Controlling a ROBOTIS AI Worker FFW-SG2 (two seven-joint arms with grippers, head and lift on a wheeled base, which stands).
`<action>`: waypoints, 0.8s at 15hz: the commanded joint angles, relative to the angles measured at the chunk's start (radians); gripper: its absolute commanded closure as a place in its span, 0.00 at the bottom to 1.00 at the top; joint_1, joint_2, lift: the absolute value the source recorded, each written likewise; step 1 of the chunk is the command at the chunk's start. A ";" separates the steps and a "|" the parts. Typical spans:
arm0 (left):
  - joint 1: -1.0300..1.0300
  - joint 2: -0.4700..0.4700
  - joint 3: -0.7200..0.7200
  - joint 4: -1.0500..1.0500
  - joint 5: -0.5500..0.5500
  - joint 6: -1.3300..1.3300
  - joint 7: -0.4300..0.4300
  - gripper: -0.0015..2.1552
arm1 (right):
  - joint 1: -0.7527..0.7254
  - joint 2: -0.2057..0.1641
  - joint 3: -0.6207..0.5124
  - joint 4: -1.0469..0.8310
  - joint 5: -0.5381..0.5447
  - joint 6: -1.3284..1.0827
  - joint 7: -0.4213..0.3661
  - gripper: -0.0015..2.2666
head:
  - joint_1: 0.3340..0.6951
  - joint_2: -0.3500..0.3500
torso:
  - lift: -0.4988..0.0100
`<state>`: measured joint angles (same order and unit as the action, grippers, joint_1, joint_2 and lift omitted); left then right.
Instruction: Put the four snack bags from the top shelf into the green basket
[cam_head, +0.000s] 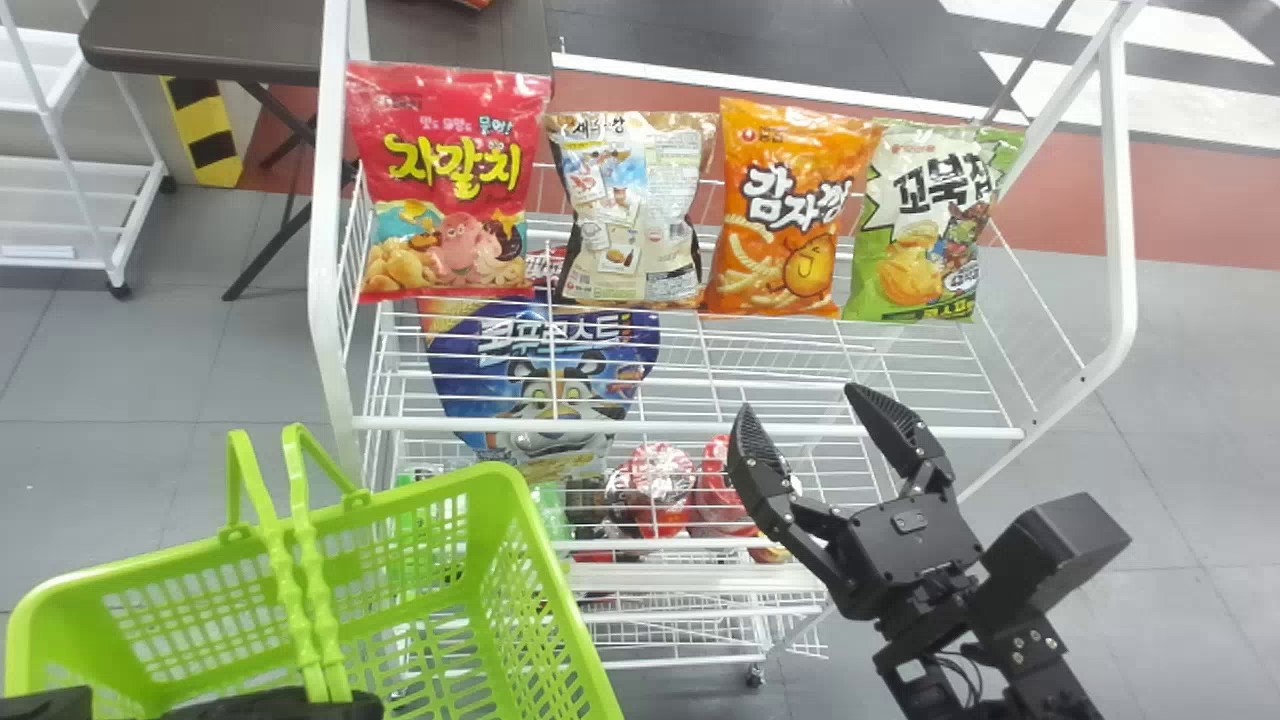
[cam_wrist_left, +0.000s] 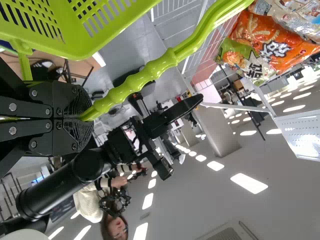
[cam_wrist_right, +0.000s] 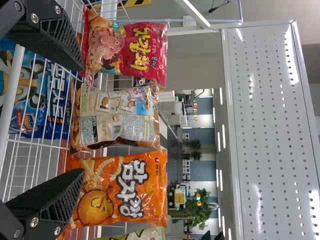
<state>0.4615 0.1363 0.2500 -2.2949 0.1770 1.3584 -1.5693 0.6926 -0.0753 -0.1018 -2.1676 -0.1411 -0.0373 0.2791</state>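
Gray floor tiles surround a white wire rack, where four snack bags, red, beige, orange and green-and-white, stand side by side, left to right, along the back of the top shelf. A robot's left hand pinches the handle of the green basket at the rack's front left, while its right hand, fingers spread apart, is poised at the shelf's front edge, before the orange and green-and-white bags
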 joint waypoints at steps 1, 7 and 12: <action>0.002 -0.001 0.002 0.000 0.001 0.000 -0.011 1.00 | -0.002 0.000 0.002 0.000 0.000 0.000 0.000 0.04 | 1.00 0.19 | 0.97; 0.002 -0.007 -0.001 0.000 -0.001 -0.006 -0.011 1.00 | -0.018 0.000 0.013 0.003 0.008 0.015 -0.005 0.05 | 1.00 0.20 | 0.97; 0.005 -0.007 -0.001 -0.001 -0.001 -0.006 -0.011 1.00 | -0.065 0.005 0.047 0.009 0.018 0.092 -0.020 0.06 | 1.00 0.21 | 0.97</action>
<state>0.4658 0.1288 0.2485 -2.2954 0.1761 1.3523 -1.5693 0.6490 -0.0729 -0.0693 -2.1591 -0.1252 0.0165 0.2617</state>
